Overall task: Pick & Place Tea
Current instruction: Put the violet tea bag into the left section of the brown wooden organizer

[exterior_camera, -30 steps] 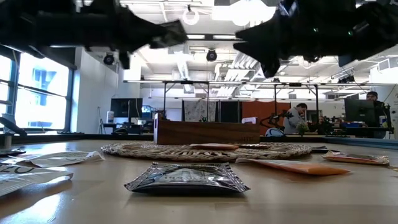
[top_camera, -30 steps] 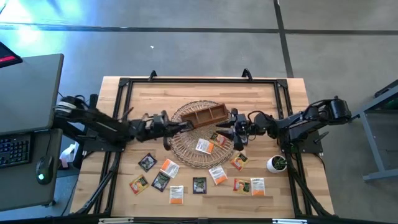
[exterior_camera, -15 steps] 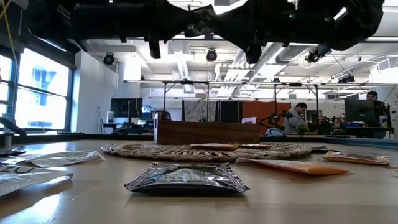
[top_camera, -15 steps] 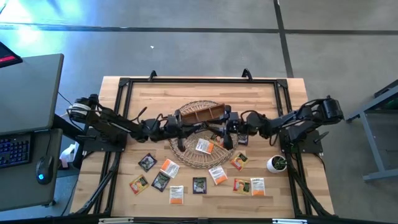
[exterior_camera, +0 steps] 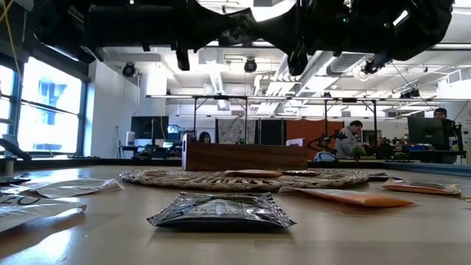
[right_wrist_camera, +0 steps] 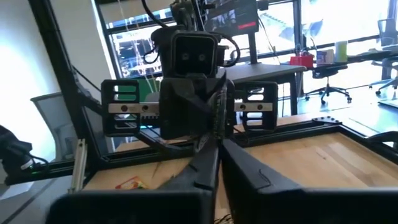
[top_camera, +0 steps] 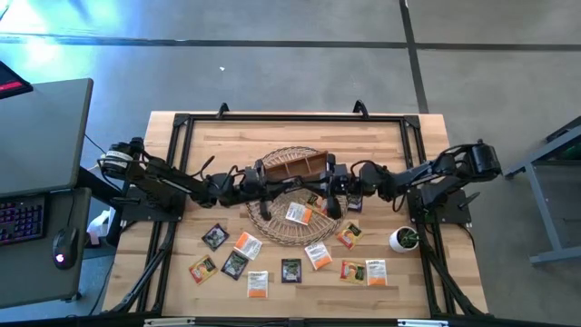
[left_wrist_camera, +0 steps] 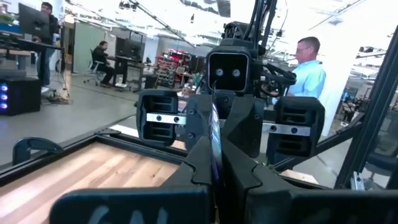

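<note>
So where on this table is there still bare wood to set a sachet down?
Bare wood lies along the far table edge beyond the wicker basket, and in the near-right corner past the small pot. The near strip is crowded with tea sachets.

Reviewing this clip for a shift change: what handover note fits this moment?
Left hand: shut on a tea bag, held edge-on above the basket.
Right hand: shut on the same tea bag, facing the left hand; it looks like a mid-air handover.
Other tea bags: two in the basket, about ten on the table.
Done: one picked up.
Left: place it, probably in the tray, then the rest.
</note>
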Available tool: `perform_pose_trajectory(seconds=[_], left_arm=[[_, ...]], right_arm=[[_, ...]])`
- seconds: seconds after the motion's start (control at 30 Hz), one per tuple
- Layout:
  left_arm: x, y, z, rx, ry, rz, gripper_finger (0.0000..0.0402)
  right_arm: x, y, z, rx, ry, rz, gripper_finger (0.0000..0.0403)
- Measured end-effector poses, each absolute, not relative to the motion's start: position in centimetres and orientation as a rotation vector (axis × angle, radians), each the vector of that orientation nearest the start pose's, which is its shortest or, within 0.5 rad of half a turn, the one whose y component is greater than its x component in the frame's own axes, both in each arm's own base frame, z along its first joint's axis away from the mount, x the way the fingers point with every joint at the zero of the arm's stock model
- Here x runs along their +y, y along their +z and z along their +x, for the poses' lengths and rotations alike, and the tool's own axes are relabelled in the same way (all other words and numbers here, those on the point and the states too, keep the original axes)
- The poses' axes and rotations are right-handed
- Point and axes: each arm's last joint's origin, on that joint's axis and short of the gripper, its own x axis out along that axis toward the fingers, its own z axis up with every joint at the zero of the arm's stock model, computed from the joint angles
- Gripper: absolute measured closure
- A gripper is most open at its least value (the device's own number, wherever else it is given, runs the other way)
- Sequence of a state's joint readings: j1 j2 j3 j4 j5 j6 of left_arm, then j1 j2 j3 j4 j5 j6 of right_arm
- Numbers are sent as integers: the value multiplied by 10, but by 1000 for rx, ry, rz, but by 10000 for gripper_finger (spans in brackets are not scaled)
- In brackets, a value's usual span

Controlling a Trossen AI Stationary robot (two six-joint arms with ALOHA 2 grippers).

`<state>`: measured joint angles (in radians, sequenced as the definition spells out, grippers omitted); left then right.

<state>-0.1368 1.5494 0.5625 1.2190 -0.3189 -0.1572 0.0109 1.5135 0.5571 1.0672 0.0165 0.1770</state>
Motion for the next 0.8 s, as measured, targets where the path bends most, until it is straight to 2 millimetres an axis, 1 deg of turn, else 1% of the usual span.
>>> perform_pose_trajectory(seconds=[0.13,0.23,0.33,0.47,0.6,0.7,0.8], left_arm=[[-30,214,291,-204,214,-205,400],[-30,213,291,-193,214,-193,385],[-30,212,292,-175,214,-157,352],[-29,210,292,-152,239,-147,296],[-29,203,293,-85,246,-130,243],[-29,200,292,-39,249,-118,217],[-29,200,290,-12,246,-121,206]], right_arm=[[3,210,291,-92,2,181,388],[2,208,291,-75,-1,181,398],[3,206,292,-54,-5,180,397],[3,205,292,-46,-3,178,400],[3,201,292,-5,-1,178,401],[3,193,291,82,-1,211,401],[4,183,290,195,3,281,401]])
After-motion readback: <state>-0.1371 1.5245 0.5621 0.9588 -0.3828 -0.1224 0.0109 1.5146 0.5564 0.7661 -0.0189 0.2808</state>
